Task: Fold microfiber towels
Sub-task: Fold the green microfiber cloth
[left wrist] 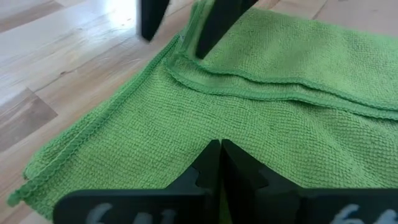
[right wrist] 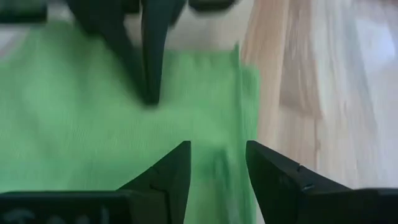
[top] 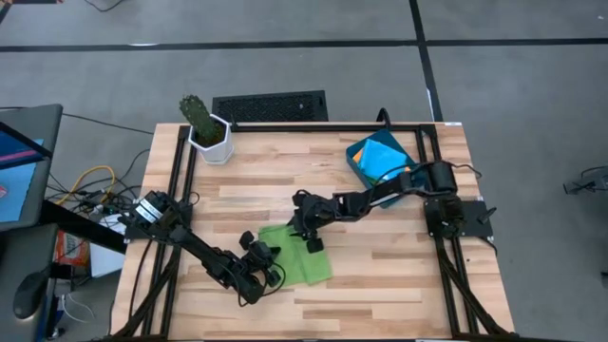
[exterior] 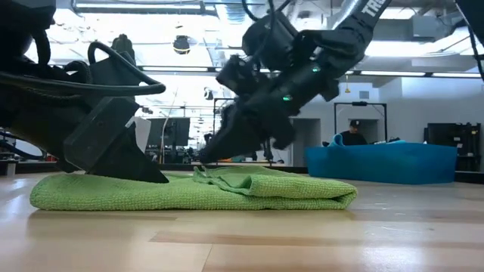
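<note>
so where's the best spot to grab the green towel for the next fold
Probably the loose hemmed corner of the top layer on the green towel, next to the right gripper, whose fingers are open. That flap lies slightly raised and rumpled in the low view, so a fingertip could slip under it from above at the towel's edge. The left gripper, shut, presses the cloth down at the other end.

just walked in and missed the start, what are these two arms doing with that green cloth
They are folding a lime green towel lying on the wooden table. The left gripper is shut, pressing down on the cloth near one edge. The right gripper is over the towel's far side with its fingers open and nothing between them. The towel already lies doubled over. More cloths sit in the blue tray at the table's back right.
</note>
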You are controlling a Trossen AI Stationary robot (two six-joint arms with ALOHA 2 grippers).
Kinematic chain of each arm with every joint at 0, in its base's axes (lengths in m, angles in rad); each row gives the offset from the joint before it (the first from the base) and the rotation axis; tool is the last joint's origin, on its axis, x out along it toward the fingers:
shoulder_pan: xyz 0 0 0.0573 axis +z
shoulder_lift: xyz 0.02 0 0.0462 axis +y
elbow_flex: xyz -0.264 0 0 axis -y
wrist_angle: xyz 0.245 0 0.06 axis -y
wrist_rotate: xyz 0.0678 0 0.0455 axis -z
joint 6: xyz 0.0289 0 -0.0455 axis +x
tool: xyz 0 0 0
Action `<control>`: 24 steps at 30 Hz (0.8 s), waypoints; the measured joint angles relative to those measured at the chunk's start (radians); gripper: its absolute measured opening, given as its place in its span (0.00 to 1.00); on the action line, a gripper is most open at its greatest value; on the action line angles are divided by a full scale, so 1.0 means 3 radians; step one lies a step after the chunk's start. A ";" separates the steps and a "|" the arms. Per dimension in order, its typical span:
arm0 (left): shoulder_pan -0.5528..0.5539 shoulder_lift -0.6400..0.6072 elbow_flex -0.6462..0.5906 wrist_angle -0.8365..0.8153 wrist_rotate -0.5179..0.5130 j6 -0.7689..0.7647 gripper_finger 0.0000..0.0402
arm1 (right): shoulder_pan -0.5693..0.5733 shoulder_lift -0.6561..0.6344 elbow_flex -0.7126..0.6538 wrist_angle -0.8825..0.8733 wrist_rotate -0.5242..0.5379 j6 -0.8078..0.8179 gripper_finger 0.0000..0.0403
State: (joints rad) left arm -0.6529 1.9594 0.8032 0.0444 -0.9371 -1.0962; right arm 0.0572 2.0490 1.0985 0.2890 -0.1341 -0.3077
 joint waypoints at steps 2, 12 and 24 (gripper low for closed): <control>0.0000 0.0000 0.0000 0.0004 0.0006 0.0001 0.02 | -0.0002 0.0056 0.0042 -0.0039 0.0003 0.0004 0.44; -0.0009 0.0001 0.0000 -0.0001 0.0016 0.0000 0.02 | -0.0025 0.0052 0.0087 -0.0061 0.0003 0.0039 0.39; -0.0010 0.0003 -0.0001 -0.0001 0.0017 0.0000 0.02 | -0.0018 0.0146 0.0088 -0.0074 0.0015 0.0038 0.33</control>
State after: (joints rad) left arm -0.6559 1.9602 0.8028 0.0441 -0.9321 -1.0962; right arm 0.0517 2.0930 1.1248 0.2667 -0.1295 -0.2963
